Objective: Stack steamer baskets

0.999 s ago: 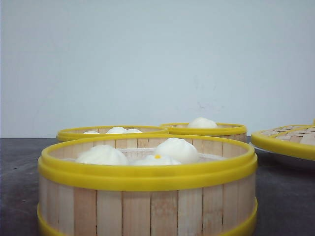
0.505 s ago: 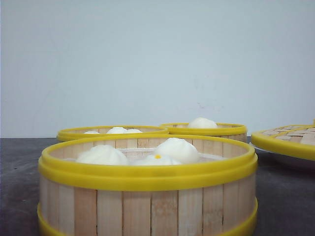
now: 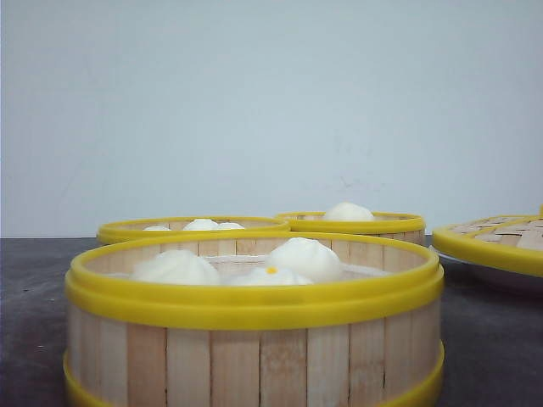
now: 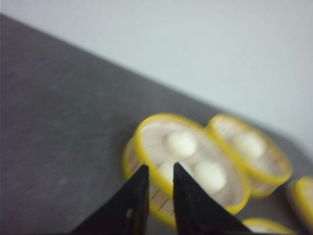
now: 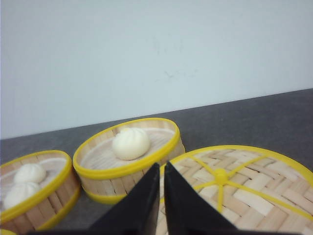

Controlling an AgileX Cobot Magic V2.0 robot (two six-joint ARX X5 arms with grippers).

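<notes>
On a dark grey table (image 3: 34, 297), we are looking at three steamer baskets sitting apart, none of them stacked. The nearest basket (image 3: 254, 356) is filling the foreground of the front view and is holding three white buns (image 3: 307, 257), one of them marked with a small orange dot. Behind it and to the left, a second basket (image 3: 193, 229) is showing the tops of several buns over its yellow rim. Just to the right of that one, and seemingly touching or nearly touching it, a third basket (image 3: 356, 225) is carrying a single bun (image 3: 348, 211). At the right edge, a flat woven lid (image 3: 501, 237) with a yellow rim is lying by itself, apart from the baskets.

From the left wrist, we are seeing the left gripper (image 4: 160, 169) hanging above the table with its two black fingers drawn close, a narrow gap between them and nothing held; the view is blurred, and a basket with three buns (image 4: 186, 164) is lying beyond the fingertips. From the right wrist, we are seeing the right gripper (image 5: 162, 166) likewise narrowed to a thin slit and holding nothing, poised near the rim of the lid, with the single-bun basket just beyond.
</notes>
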